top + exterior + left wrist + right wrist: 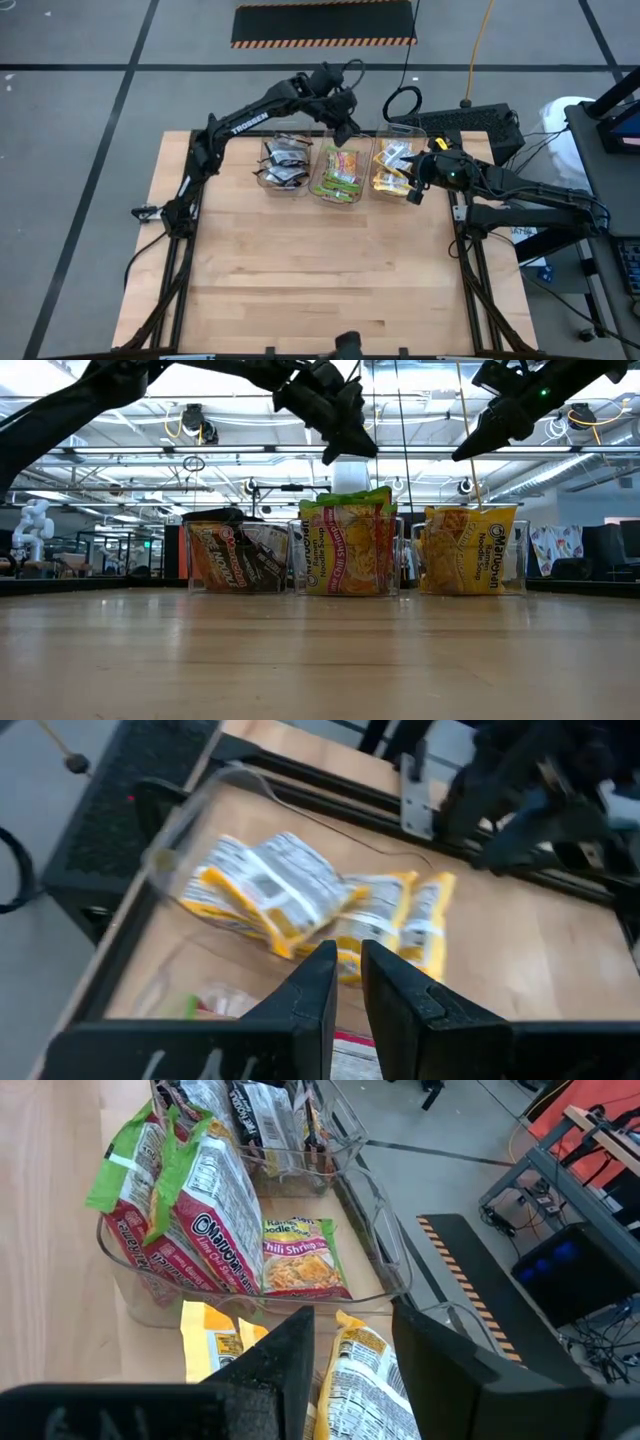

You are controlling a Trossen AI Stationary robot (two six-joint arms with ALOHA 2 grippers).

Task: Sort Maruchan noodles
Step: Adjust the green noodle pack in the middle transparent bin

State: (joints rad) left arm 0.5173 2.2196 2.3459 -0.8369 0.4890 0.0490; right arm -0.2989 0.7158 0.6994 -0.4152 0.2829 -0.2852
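Black-and-red noodle packets (284, 163), lime-green-and-pink packets (339, 172), yellow-orange packets (391, 166), pale wood desk (320, 270), black-and-orange striped floor mat (323, 23)

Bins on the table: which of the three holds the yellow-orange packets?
The bin on the right arm's side, below the right gripper. The middle bin holds lime-green packets; the left bin holds black ones.

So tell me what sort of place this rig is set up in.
Probably a robotics lab or industrial workshop. The low view shows an open ceiling with pipes and strip lights; the high view shows hazard-striped floor marking on grey concrete, and a keyboard and loose cables beside the wooden table.
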